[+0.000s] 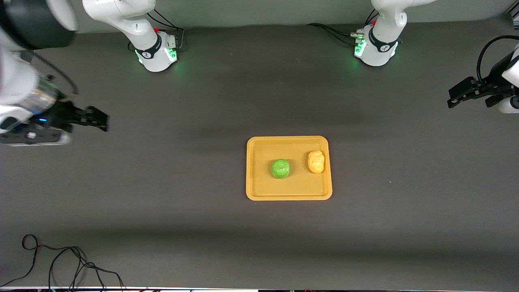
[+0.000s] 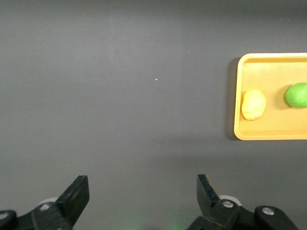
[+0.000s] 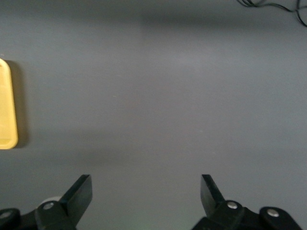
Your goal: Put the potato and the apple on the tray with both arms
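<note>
Left gripper (image 1: 454,100): up in the air over bare table at the left arm's end, well apart from the tray. Fingers spread wide in the left wrist view (image 2: 142,194), nothing between them but dark table (image 2: 120,96).

Right gripper (image 1: 101,119): in the air over bare table at the right arm's end, also well apart from the tray. Jaws wide open in the right wrist view (image 3: 145,194), empty, only grey surface below.

Neither gripper touches anything. Both arms are drawn back to the table's two ends, their green-lit bases (image 1: 160,52) along the table edge farthest from the front camera.

Tray (image 1: 259,190): flat on the table, about midway between the two ends. From the right wrist only one rounded edge of it (image 3: 7,105) shows.

Apple (image 1: 280,168): on the tray, near its middle, resting on the floor of it, clear of the rim.

Potato (image 1: 316,161): on the tray too, beside the apple toward the left arm's end, close to the rim on that side. Apple and potato apart, not touching. Left wrist view shows the same pair: potato (image 2: 253,104) just inside the rim, apple (image 2: 297,95) past it, partly cut off at the picture's edge.

Loose black cable (image 1: 69,263): coiled on the table at the edge nearest the front camera, right arm's end.
</note>
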`<state>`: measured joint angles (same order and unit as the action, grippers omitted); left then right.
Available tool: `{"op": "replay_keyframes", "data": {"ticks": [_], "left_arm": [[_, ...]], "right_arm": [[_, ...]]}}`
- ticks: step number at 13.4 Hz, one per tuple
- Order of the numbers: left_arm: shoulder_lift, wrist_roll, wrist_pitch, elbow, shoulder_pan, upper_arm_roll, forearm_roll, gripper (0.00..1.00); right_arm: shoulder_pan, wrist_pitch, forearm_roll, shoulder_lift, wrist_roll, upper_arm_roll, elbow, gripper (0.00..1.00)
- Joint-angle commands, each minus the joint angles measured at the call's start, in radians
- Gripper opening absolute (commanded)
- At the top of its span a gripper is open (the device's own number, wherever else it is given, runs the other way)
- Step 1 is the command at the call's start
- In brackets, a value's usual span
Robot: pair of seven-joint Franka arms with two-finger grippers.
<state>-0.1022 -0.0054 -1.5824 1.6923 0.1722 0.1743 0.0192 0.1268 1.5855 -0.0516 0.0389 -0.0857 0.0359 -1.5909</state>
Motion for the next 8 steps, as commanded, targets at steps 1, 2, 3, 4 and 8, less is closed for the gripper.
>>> {"op": "replay_keyframes", "data": {"ticks": [1, 2, 3, 4, 8], "left_arm": [[-0.004, 0.004, -0.001, -0.006, -0.006, 0.007, -0.033, 1.0], [-0.004, 0.004, 0.001, -0.005, -0.005, 0.005, -0.033, 1.0], [-0.004, 0.004, -0.001, -0.005, -0.003, 0.005, -0.033, 1.0], [-0.004, 0.004, -0.004, -0.005, -0.003, 0.005, -0.033, 1.0], [-0.001, 0.004, -0.007, -0.005, 0.001, 0.005, -0.033, 1.0]], "right_arm": [[-0.102, 0.039, 0.019, -0.039, 0.096, -0.016, -0.064, 1.0], [-0.13, 0.039, 0.019, -0.037, 0.116, -0.019, -0.061, 1.0], [-0.142, 0.039, 0.019, -0.036, 0.119, -0.019, -0.054, 1.0], [-0.142, 0.036, 0.019, -0.03, 0.118, -0.018, -0.037, 1.0], [-0.139, 0.027, 0.015, -0.027, 0.109, -0.011, -0.014, 1.0]]}}
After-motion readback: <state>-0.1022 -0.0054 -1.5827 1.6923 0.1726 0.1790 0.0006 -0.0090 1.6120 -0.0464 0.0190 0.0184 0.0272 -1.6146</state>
